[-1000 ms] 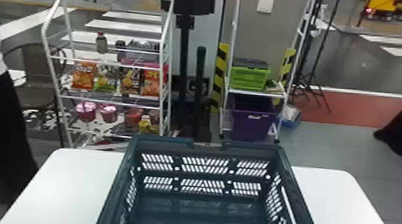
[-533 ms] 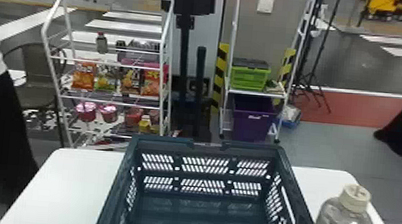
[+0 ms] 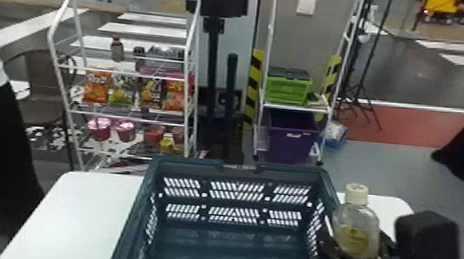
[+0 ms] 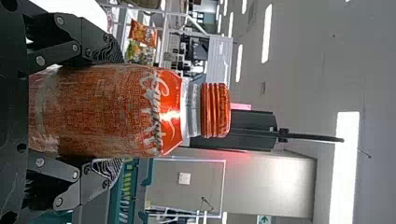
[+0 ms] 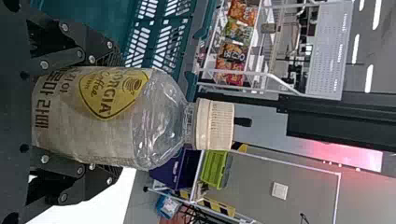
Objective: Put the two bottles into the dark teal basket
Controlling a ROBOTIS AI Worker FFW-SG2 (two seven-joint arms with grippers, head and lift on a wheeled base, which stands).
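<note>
The right gripper is clasping the cream-capped bottle at the lower right of the head view, its fingers standing a bottle's width apart and pressing on opposite sides. Beside it, the dark teal basket is sitting on the white table at the bottom centre, its visible floor lying bare. The left gripper is clasping the orange-capped bottle at the left of the left wrist view, its fingers likewise parted around the body, and part of the basket is showing at that picture's lower left.

The likeliest trouble is lurking at the basket's right rim: the cream-capped bottle is overlapping that edge in the head view, though its height over the rim is hard to judge from this angle. If the arm is crossing too low, the bottle's base or the fingers could be catching the wall, tipping the bottle or shoving the basket. Releasing too high could be sending it toppling inside, and bringing both arms in together could be risking a knock.

The cream-capped bottle is looking clear and glossy at the shoulder, wearing a pale label with a yellow patch; the other is showing a reddish-orange speckled wrap, a shiny band and a ridged cap.
</note>
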